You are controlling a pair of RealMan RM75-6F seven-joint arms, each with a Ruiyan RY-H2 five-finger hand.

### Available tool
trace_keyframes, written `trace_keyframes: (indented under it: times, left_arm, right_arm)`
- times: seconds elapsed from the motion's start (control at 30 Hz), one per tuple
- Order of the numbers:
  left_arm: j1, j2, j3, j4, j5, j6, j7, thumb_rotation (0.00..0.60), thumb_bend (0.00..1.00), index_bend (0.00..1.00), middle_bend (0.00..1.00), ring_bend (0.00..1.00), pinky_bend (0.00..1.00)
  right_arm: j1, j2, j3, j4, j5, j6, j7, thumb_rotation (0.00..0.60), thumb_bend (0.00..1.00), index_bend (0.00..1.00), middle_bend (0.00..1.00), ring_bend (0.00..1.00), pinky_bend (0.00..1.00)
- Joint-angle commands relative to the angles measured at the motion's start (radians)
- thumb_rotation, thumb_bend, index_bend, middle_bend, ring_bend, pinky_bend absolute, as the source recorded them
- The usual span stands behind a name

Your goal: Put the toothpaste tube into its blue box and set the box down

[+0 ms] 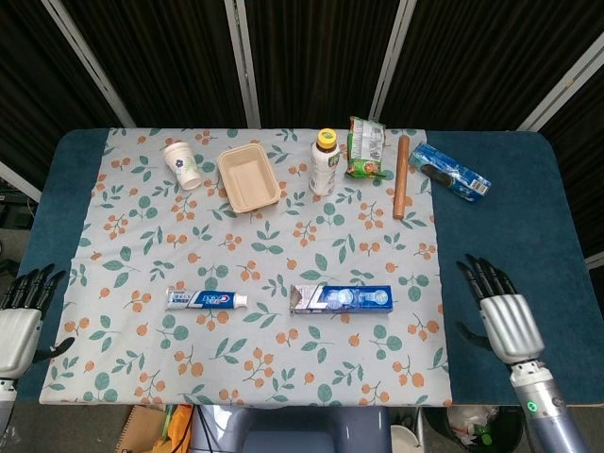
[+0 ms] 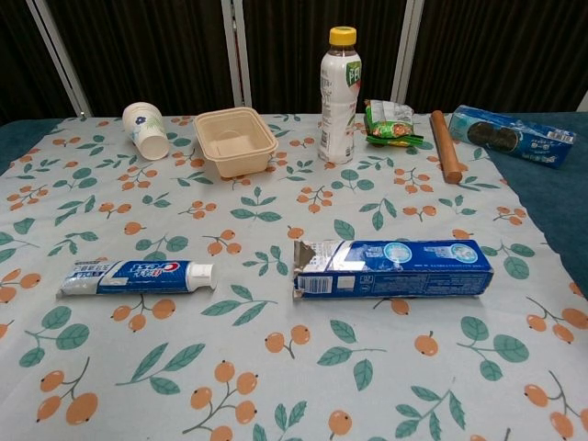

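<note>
Currently the toothpaste tube (image 1: 207, 299) and the blue box (image 1: 341, 298) are lying side by side, apart, on the near half of the floral cloth (image 1: 123, 245), the tube to the left with its white cap pointing toward the box, the box to the right with its torn open flap facing the tube. Cloth is showing bare all around both of them, and a wide band of it is separating them from the row at the far edge. That row is holding one paper cup (image 1: 182, 164) lying on its side, one beige tray (image 1: 248, 176), one bottle with a yellow cap (image 1: 325, 161) standing upright, one green snack packet (image 1: 366, 148), one wooden rolling pin (image 1: 401, 176) and one blue cookie pack (image 1: 450, 170) resting on the bare blue tabletop (image 1: 510, 226) just past the cloth's right edge. The left robot hand (image 1: 21, 324) is hovering at the tabletop's near left corner, fingers apart and holding nothing. The right robot hand (image 1: 498, 310) is hovering over the blue strip on the right, well apart from the box, fingers spread and empty. In the chest view neither hand is showing, and the tube is reading white and blue with red lettering.
</note>
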Motion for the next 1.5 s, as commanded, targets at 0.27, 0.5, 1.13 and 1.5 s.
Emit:
trace_keyframes:
  times: [0.27,0.5,1.13,1.5]
  left_arm:
    - [0.000,0.011,0.008,-0.003,0.002,-0.009,-0.027,0.600,0.05,0.01,0.00,0.00,0.06]
    - [-0.001,0.023,0.005,-0.008,-0.015,-0.022,-0.058,0.600,0.05,0.01,0.00,0.00,0.06]
    - [-0.010,0.033,-0.005,-0.021,-0.055,-0.052,-0.085,0.600,0.05,0.03,0.00,0.00,0.06]
    - [-0.011,0.032,-0.002,-0.026,-0.049,-0.050,-0.079,0.600,0.05,0.04,0.00,0.01,0.09]
  right_arm:
    - [0.239,-0.194,0.091,-0.068,0.238,-0.309,-0.282,0.600,0.24,0.00,0.05,0.01,0.14]
    - [0.345,-0.331,0.112,-0.034,0.435,-0.388,-0.440,0.600,0.24,0.00,0.05,0.01,0.14]
    - [0.460,-0.535,0.092,0.136,0.627,-0.366,-0.542,0.600,0.24,0.27,0.28,0.25,0.32]
    - [0.443,-0.523,0.081,0.090,0.537,-0.296,-0.481,0.600,0.35,0.54,0.52,0.50,0.54]
